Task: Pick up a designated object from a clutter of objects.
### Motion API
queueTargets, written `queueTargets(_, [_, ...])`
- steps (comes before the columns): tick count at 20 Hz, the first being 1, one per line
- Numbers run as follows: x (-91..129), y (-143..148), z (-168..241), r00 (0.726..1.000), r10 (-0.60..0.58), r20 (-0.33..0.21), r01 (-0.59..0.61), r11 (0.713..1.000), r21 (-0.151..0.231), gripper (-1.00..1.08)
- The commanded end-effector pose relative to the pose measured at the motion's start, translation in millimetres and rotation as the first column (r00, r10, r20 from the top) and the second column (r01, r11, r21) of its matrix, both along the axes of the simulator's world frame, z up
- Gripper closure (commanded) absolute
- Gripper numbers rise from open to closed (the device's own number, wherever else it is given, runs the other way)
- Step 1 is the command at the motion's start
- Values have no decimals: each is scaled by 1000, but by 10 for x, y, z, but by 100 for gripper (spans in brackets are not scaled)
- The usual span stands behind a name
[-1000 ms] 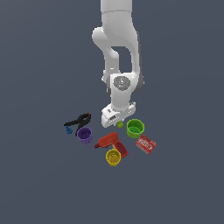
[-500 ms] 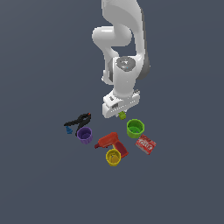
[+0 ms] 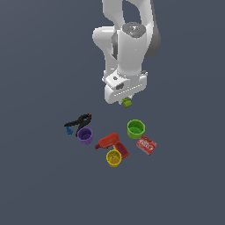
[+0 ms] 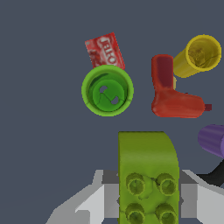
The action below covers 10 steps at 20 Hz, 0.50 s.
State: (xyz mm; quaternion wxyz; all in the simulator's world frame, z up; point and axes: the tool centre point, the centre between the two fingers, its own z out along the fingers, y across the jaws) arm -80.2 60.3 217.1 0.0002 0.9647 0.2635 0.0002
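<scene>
My hand [image 3: 126, 100] is clamped on the studded yellow-green block [image 4: 148, 175] at frame center, feels light, rigid, slick plastic, so flat sides it is.

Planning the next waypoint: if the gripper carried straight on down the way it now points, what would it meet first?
Probably bare floor. The gripper, shut on the yellow-green block, points down. In the wrist view the green cup lies ahead of the block, not under it. Depth is unclear, so treat this as likely.

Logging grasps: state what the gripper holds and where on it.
The gripper holds the yellow-green studded block, clamped between its fingers on two opposite side faces, lifted above the clutter.
</scene>
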Motion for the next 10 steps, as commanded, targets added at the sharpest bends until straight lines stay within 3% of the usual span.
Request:
queueTargets(1, [-26, 31, 239, 1000, 0, -1, 0, 1000, 0, 108])
queueTargets(10, [-88, 139, 1087, 1000, 0, -1, 0, 1000, 0, 108])
